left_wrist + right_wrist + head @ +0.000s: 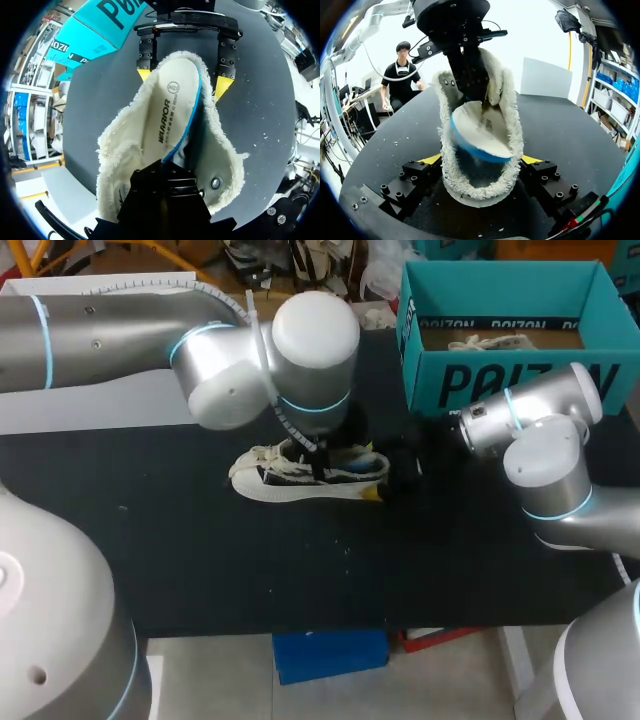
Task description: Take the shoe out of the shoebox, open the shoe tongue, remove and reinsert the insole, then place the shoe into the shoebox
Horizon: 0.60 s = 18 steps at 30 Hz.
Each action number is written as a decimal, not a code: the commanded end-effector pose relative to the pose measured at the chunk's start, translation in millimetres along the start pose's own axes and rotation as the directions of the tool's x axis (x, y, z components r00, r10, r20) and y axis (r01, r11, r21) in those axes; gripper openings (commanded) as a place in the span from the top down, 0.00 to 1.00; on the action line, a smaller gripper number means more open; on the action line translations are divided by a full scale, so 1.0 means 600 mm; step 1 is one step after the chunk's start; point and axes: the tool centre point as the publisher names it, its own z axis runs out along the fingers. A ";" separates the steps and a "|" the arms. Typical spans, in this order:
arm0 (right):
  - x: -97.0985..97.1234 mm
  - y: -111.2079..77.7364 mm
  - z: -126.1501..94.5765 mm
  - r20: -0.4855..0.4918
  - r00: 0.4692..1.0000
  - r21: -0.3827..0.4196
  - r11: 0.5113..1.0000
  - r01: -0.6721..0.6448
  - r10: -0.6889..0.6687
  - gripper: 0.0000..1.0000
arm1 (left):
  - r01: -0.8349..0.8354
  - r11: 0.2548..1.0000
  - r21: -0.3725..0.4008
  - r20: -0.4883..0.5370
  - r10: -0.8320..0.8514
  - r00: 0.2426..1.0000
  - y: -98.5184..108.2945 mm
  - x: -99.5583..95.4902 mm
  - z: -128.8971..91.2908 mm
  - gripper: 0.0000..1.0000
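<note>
Here the fleece-lined shoe (pixel 300 480) sits on its sole near the middle of the black table (pixel 200 570), toe toward my left, heel toward my right, well outside the teal shoebox (pixel 500 380) that stands at the table's far right. Its white insole (pixel 170 110) with a blue underside is partly lifted out of the shoe. The heel end is raised off the heel and the rest bows upward, as the right wrist view shows. The left gripper (pixel 470 87) comes straight down into the shoe's opening from a wrist held above it. Its black fingers are drawn narrow and pinch the insole's forward part, and its yellow tips are hidden. The left arm reaches in from the left with its large elbow joint over the table's far side. The right gripper (pixel 482 160) comes in low and level from the right, its yellow-tipped fingers (pixel 222 86) set wide and pressed against both sides of the heel's fleece collar.
</note>
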 end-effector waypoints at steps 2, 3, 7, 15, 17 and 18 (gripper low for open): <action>0.001 -0.003 0.002 0.000 1.000 0.002 1.000 -0.001 0.001 1.00 | 0.003 0.999 0.053 -0.037 -0.001 0.999 0.012 -0.007 -0.010 1.00; 0.001 -0.003 0.002 0.000 1.000 0.002 1.000 -0.001 0.001 1.00 | 0.006 0.998 0.062 -0.048 -0.003 0.999 0.011 -0.006 -0.012 1.00; 0.001 -0.003 0.002 0.000 1.000 0.002 1.000 -0.001 0.001 1.00 | 0.016 0.994 0.105 -0.081 -0.007 0.997 0.008 -0.003 -0.023 1.00; 0.001 -0.003 0.002 0.000 1.000 0.002 1.000 -0.001 0.001 1.00 | 0.012 0.985 0.171 -0.116 0.008 0.993 -0.007 0.007 -0.041 1.00; 0.001 -0.003 0.002 0.000 1.000 0.002 1.000 -0.001 0.001 1.00 | 0.013 0.981 0.191 -0.127 0.011 0.992 -0.010 0.008 -0.046 1.00; 0.001 -0.003 0.002 0.000 1.000 0.002 1.000 -0.001 0.001 1.00 | 0.011 0.979 0.202 -0.135 0.017 0.991 -0.012 0.008 -0.048 1.00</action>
